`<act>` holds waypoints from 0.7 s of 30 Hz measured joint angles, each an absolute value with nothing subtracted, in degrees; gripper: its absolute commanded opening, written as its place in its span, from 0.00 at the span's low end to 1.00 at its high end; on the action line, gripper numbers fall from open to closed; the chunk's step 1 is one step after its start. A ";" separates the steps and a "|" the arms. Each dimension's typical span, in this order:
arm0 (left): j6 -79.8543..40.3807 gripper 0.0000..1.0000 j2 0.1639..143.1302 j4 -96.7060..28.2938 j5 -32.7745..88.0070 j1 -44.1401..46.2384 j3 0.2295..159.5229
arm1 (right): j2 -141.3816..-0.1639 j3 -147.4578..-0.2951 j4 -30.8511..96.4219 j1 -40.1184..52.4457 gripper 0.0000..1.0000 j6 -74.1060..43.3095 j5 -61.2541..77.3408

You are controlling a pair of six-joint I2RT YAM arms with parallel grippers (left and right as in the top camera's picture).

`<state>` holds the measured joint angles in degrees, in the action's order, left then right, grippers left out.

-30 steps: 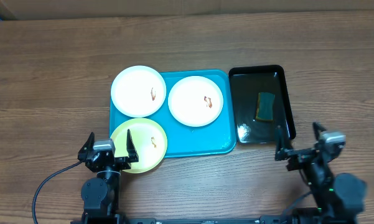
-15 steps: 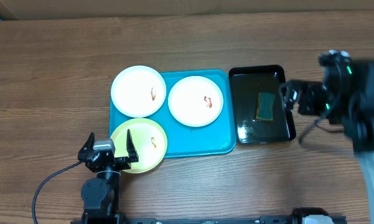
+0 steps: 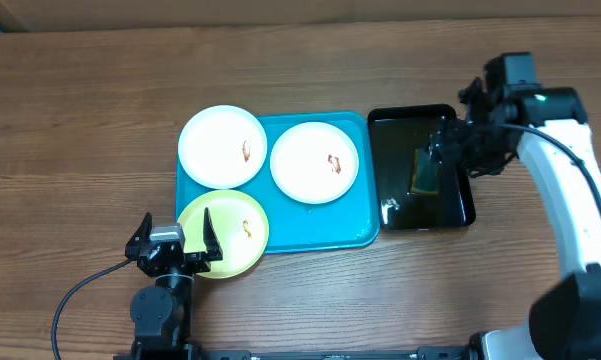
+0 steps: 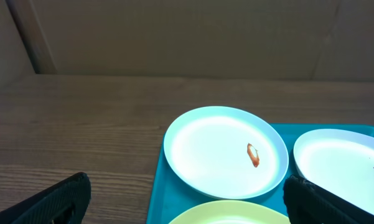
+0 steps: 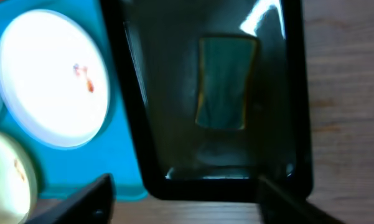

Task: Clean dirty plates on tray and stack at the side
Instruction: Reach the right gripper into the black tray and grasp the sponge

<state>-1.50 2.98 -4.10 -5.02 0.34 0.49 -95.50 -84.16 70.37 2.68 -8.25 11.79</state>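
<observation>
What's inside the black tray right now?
A green sponge with a yellow edge lies flat in the black tray, alone. Overhead, the open right gripper covers part of the sponge. Whether the glossy floor holds water cannot be told.

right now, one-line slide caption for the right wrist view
Open right tool over the sponge in the black tray, smeared plates alongside

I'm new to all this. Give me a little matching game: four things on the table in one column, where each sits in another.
1. sponge
2. pale yellow-green plate
3. black tray
4. left white plate

A. right of the turquoise tray
B. turquoise tray's far-left corner
C. inside the black tray
D. overhanging the turquoise tray's near edge

Pairs: 1-C, 2-D, 3-A, 4-B
</observation>
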 measured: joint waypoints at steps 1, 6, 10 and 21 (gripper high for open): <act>-1.50 1.00 2.98 -4.10 -5.02 0.34 0.49 | -96.51 -84.16 70.15 3.09 0.50 -8.71 10.76; -1.50 1.00 2.98 -4.12 -5.02 0.34 0.49 | -100.49 -83.29 64.90 5.65 0.75 -11.90 5.45; -1.50 1.00 2.98 -4.12 -5.02 0.34 0.49 | -102.35 -80.01 59.46 6.87 0.83 -12.67 2.44; -1.50 1.00 2.98 -4.08 -5.02 0.34 0.49 | -103.20 -66.26 41.69 6.83 0.75 -13.47 0.58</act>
<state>-1.50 2.98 -4.08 -5.02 0.34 0.49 -103.20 -66.26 41.69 6.83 -13.47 0.58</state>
